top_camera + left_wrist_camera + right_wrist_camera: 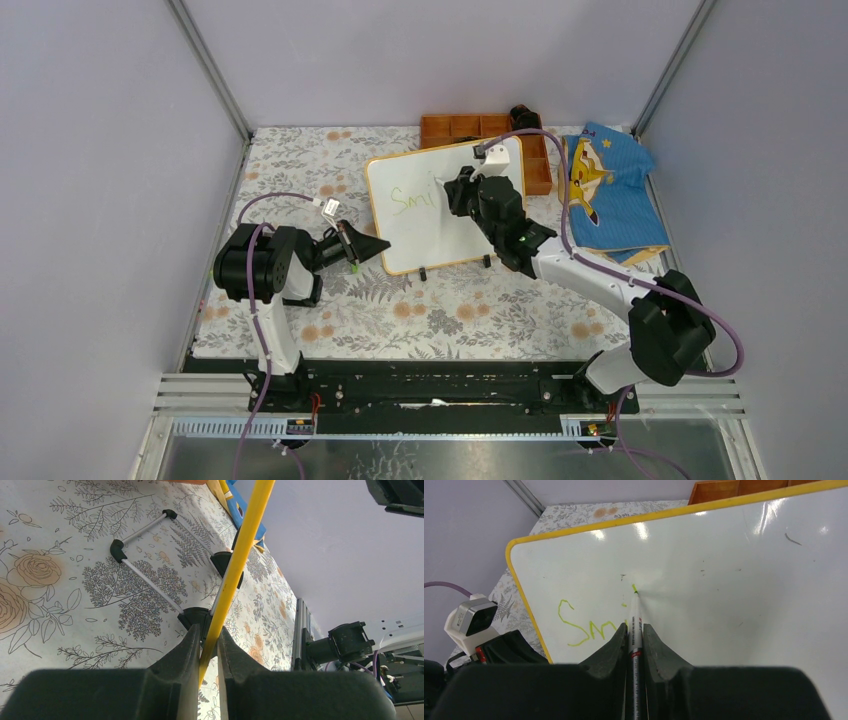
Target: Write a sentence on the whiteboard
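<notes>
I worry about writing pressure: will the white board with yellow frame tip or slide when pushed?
Probably stiff: the yellow-framed white board looks flat under the white pen. Likely light and tippy, standing on thin metal legs, perhaps why the left pincer clamps its frame.

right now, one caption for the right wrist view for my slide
Right gripper holds a marker tip on the whiteboard, the yellow-green sentence barely begun

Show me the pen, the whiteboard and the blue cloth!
pen (636,614): right wrist view, white barrel behind the tip.
whiteboard (425,240): top view, bare white lower part.
blue cloth (620,192): top view, plain blue part.
</notes>
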Tool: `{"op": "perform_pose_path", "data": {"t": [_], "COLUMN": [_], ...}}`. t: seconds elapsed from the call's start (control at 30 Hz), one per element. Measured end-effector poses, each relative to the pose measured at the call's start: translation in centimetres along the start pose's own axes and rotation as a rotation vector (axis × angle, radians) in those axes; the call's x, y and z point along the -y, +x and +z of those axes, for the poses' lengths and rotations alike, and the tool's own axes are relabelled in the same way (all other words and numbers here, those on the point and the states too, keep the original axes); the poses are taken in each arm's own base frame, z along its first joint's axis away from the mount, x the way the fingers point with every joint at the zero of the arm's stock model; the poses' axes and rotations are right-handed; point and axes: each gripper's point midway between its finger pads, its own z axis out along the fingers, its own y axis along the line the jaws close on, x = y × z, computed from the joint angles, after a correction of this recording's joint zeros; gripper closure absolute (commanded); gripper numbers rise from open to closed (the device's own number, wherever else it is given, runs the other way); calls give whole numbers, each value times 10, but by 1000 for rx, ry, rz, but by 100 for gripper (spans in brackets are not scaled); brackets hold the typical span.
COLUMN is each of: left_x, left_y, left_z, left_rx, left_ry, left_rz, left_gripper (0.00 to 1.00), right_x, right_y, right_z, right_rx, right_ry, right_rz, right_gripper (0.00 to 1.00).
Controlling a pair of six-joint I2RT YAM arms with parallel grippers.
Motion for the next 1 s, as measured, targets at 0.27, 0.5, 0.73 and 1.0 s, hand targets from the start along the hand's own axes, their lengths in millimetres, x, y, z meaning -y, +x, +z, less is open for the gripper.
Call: {"op": "perform_pose_path", "data": {"t": [0.27,0.5,0.73,1.0], "left_x": [0,0,0,0], "left_y": [0,0,0,0], "left_z": [0,0,0,0], "left_rx": [0,0,-1,-1], "left_ry": [0,0,1,1], "left_rz": [0,0,0,0], "left_gripper": [100,100,100,100], "right_x": [11,18,21,26], "right_y": [21,35,41,45], "right_z": [-12,-21,-25,-30], "right_rx": [-35,-62,-74,-85], "right_ry": [12,18,23,38], "right_rz": [-11,-17,-21,-26], "right_gripper": [100,100,100,100]}}
